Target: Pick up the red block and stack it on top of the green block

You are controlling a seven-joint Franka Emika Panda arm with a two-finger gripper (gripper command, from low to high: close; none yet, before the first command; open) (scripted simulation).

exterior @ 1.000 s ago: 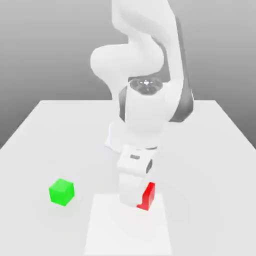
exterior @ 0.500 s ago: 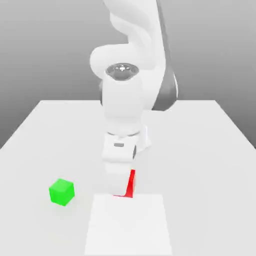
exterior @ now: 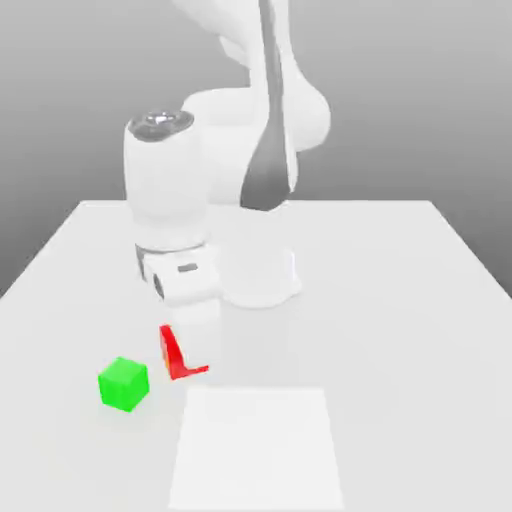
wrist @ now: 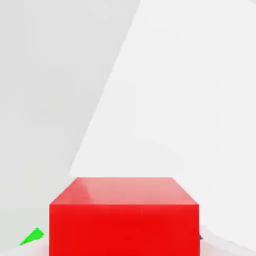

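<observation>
The red block [exterior: 176,353] hangs above the table under the white hand, mostly hidden behind it, with my gripper [exterior: 190,345] shut on it. In the hand view the red block [wrist: 124,217] sits close in front of the camera. The green block [exterior: 123,383] rests on the table, just to the exterior view's left of the red block and a little lower. A corner of the green block [wrist: 33,236] shows beside the red block in the hand view.
A brighter white square patch [exterior: 255,445] lies on the grey table [exterior: 400,300] near its front edge, to the exterior view's right of the green block. The arm's white base [exterior: 262,280] stands at mid table behind the hand.
The arm has swung toward the exterior view's left, carrying the red block from over the white patch to just beside the green block. The green block has not moved.
</observation>
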